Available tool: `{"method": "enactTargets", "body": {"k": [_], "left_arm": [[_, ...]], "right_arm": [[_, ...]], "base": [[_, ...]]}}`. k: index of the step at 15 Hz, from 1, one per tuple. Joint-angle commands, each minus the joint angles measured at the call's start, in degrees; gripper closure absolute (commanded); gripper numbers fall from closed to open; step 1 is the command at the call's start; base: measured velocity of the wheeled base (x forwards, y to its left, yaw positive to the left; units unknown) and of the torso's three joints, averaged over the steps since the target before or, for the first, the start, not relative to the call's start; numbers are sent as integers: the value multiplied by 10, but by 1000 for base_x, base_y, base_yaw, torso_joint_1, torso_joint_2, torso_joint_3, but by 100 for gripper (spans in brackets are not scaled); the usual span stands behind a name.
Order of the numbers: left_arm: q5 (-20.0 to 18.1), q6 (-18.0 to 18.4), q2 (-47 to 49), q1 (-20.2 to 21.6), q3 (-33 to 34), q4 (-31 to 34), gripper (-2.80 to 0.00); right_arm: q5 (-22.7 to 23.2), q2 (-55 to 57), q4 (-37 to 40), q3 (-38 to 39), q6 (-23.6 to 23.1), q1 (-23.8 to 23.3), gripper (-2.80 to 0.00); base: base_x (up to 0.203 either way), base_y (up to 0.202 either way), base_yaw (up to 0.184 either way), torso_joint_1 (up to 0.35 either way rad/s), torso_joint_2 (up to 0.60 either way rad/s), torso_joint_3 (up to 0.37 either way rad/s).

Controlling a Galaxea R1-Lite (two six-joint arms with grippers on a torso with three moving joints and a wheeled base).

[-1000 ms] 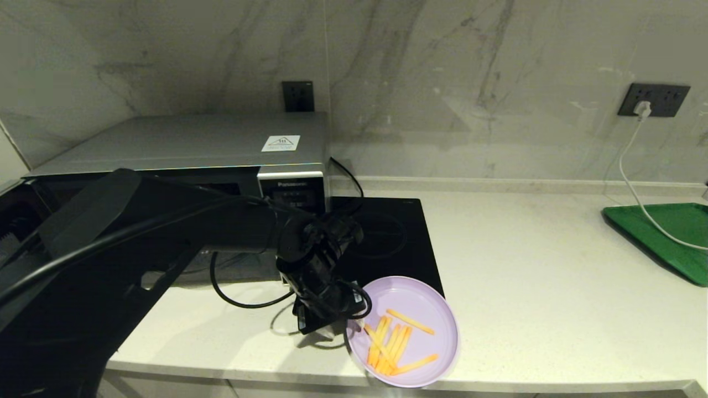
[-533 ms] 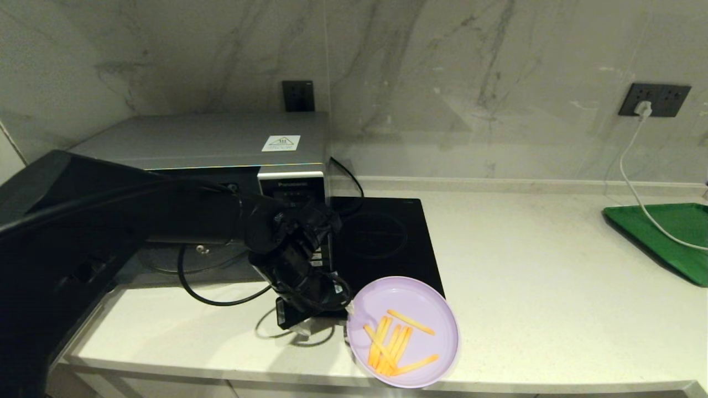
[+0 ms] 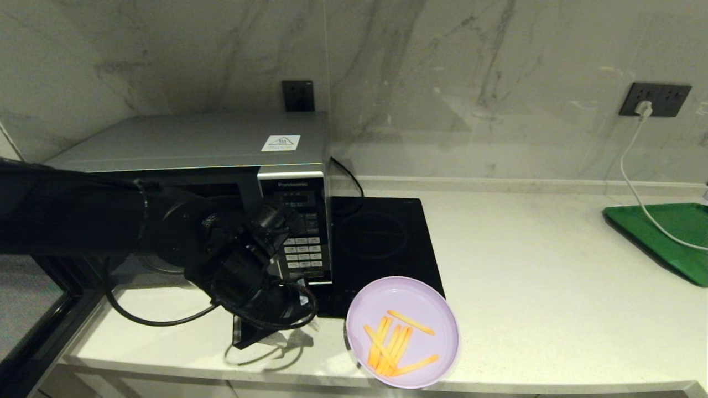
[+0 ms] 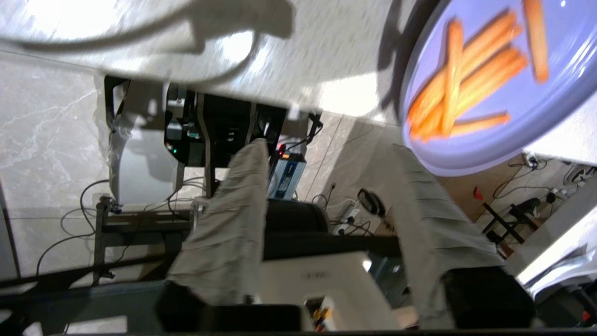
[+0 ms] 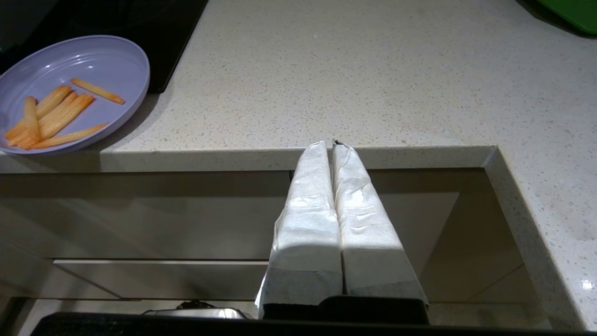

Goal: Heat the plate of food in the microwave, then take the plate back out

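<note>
The lilac plate of food [image 3: 402,331] with several orange sticks sits at the counter's front edge, partly on the black hob [image 3: 381,243]; it also shows in the left wrist view [image 4: 494,84] and the right wrist view [image 5: 70,93]. The silver microwave [image 3: 193,143] stands at the back left, its door [image 3: 38,326] swung open to the left. My left gripper [image 3: 287,323] [image 4: 329,147] hangs open and empty in front of the button panel [image 3: 301,237], left of the plate and apart from it. My right gripper [image 5: 332,143] is shut below the counter edge.
A green tray [image 3: 664,235] lies at the far right with a white cable [image 3: 630,177] running to a wall socket. A black cable [image 3: 155,320] hangs in a loop from my left arm. Bare counter [image 3: 553,287] spans between hob and tray.
My left arm has pulled back to the left, away from the plate's rim, uncovering the microwave's button panel. The plate has stayed where it was.
</note>
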Motion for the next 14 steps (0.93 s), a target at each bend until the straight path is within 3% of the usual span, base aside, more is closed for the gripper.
{"method": "enactTargets", "body": {"k": [1,6,9,12,14], "left_arm": [[-1,-3,-82,0,51,1,0],[7,-1,-216,0,140,3,0],[69,11,-321,0,169,34,0],[151,65,-442,0,127,163,0],[181,82,-489,0,20,291,0]], "right_arm": [[-1,1,1,0,0,0,0],[0,1,1,0,0,0,0],[0,1,1,0,0,0,0],[0,1,1,0,0,0,0],[0,1,1,0,0,0,0]], "base": [[0,0,0,0,0,0],[0,0,0,0,0,0],[0,0,0,0,0,0],[0,0,0,0,0,0],[0,0,0,0,0,0]]}}
